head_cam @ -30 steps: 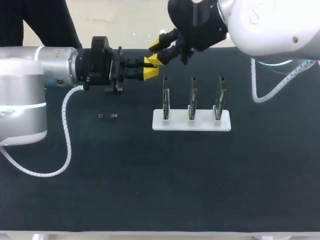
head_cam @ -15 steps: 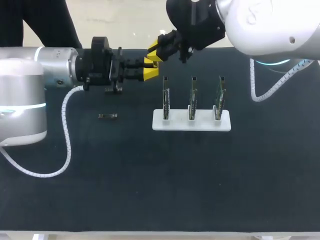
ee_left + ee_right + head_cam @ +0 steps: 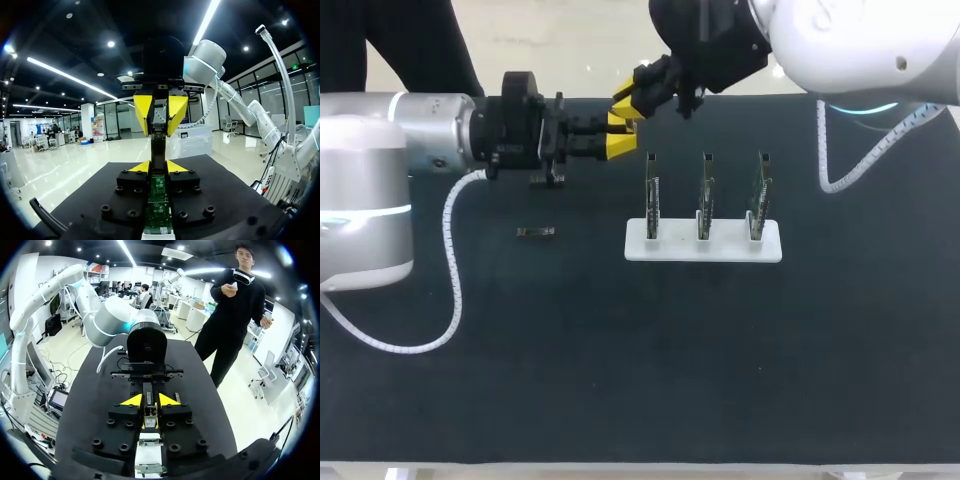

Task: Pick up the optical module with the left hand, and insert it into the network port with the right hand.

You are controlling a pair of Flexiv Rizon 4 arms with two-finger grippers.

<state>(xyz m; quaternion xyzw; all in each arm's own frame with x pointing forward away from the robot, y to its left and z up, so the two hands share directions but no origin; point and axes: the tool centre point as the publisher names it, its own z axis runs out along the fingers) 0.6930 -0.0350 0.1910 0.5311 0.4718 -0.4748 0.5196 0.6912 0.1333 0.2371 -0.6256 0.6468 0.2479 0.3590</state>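
**1. Hazards**

1.1 Insertion site. A flat white plastic rack stands on the black cloth-covered bench, right of the bench's middle. It carries three upright green circuit boards. The network port on them is too small to make out. The boards are thin and closely spaced. A slim dark metal optical module brought in tilted or off-line would probably strike a board edge. It could also tip the rack, which does not appear to be fastened.

1.2 Loose part. A small dark flat piece lies left of the rack, well apart from it. The risk is judged low unless the left arm descends there.

1.3 Handover. Above the bench's far edge, near its middle, the left gripper and the right gripper meet tip to tip. Each pair of yellow fingers appears pressed onto the optical module from two sides.
- If the left gripper releases before the right grip is firm, the module could fall at the far edge.
- If either arm moves while both are clamped, the module may twist in the grip, and a skewed hold would spoil the insertion.

**2. Task part**

The optical module is a narrow, straight bar held in the air, clear of the bench. It spans the short gap between the two grippers, with one end pinched in each, and the two sets of fingers meet at an angle. Little of its length is exposed, which leaves scant margin for regripping.
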